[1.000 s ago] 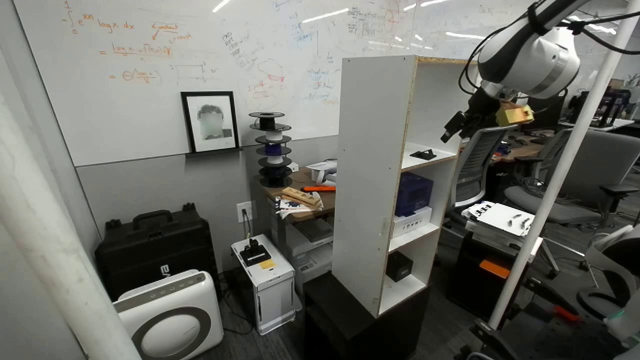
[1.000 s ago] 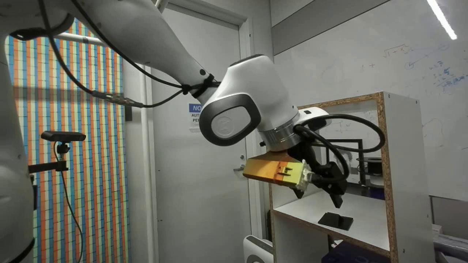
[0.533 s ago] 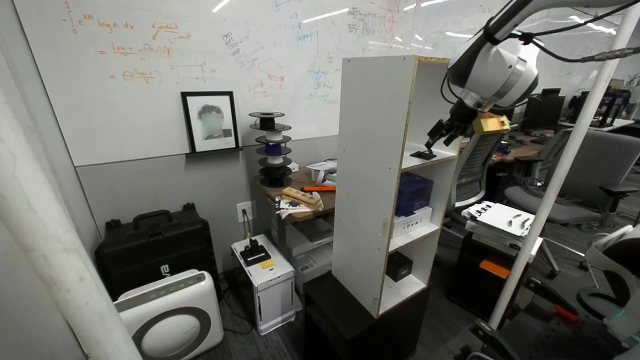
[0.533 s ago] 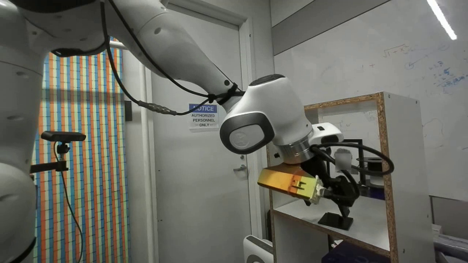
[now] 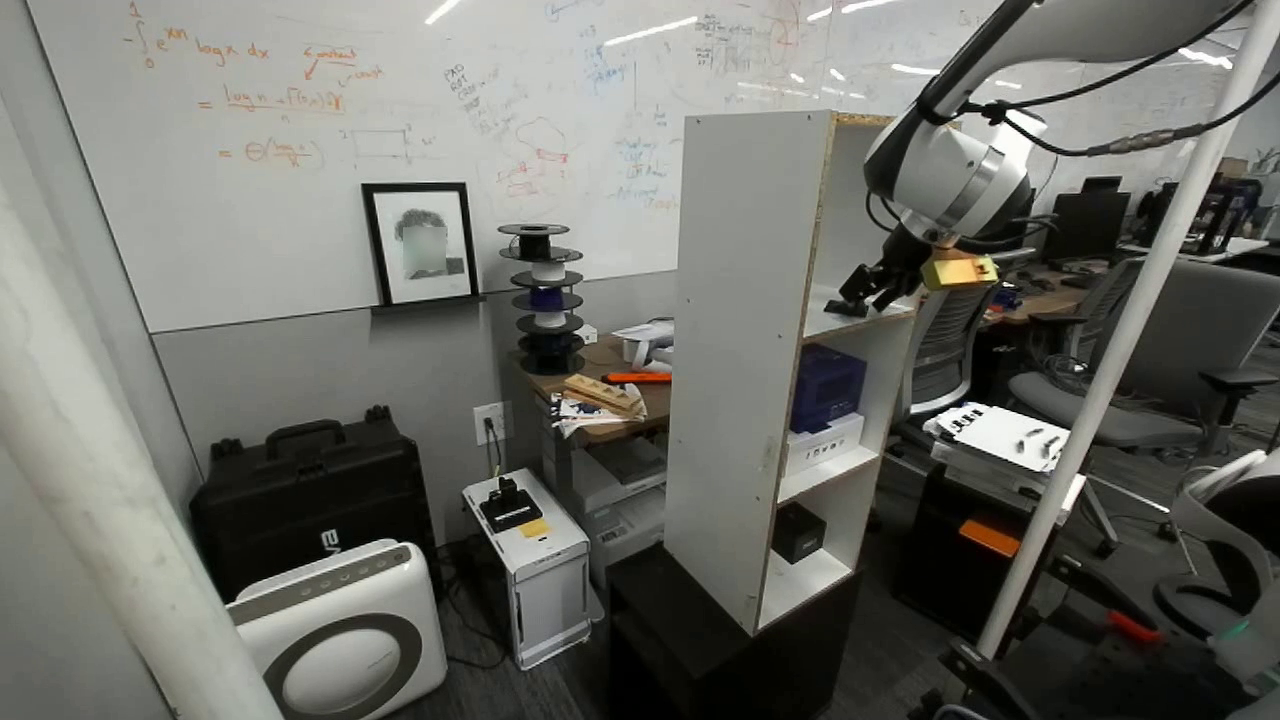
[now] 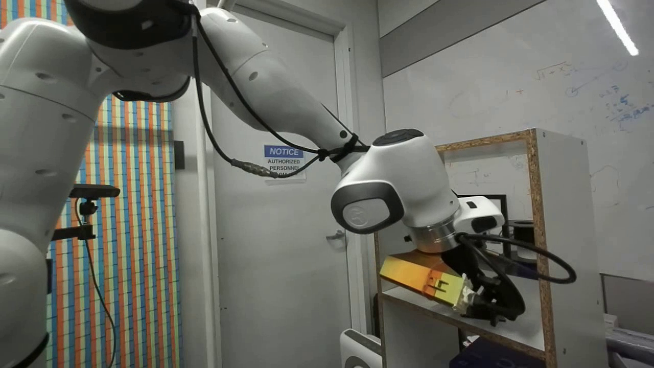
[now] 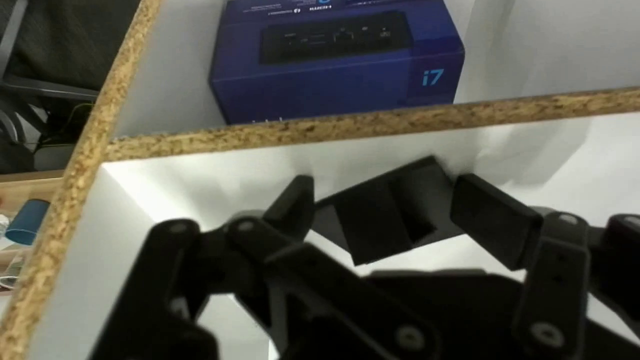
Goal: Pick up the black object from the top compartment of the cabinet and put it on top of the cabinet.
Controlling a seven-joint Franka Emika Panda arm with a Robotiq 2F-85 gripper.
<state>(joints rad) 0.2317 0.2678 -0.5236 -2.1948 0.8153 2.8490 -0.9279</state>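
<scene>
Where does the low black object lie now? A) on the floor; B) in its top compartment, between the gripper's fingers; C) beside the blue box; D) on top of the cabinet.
B: in the wrist view the black object lies between the parted fingers of the gripper; an exterior view puts it in the uppermost compartment.

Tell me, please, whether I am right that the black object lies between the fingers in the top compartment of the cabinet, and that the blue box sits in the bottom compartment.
Not quite: the blue box sits in the middle compartment, as an exterior view shows. The black object does lie between the fingers in the top compartment of the cabinet.
</scene>
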